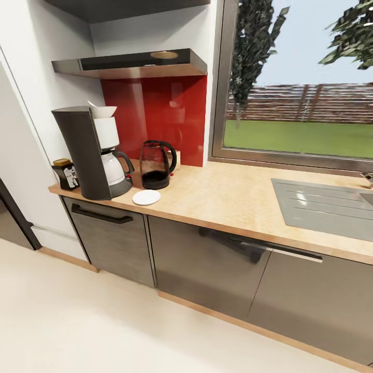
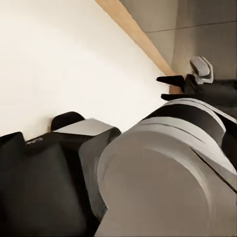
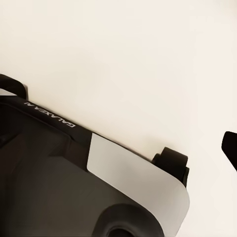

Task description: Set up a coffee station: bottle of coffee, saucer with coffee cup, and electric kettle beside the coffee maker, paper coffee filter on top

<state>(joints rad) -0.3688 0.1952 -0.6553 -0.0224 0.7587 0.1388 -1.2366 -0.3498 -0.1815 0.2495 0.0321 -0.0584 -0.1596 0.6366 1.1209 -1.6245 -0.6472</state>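
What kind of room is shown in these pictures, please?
Most likely a home kitchen: a wood-grain countertop with a steel sink over dark cabinets, a coffee maker and a glass electric kettle standing on it, and a window looking onto a garden.

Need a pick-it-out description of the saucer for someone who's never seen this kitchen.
Find the red backsplash at the countertop's left end. The saucer lies near the front edge, before the electric kettle and right of the coffee maker. It's the only flat white disc, with nothing on it.
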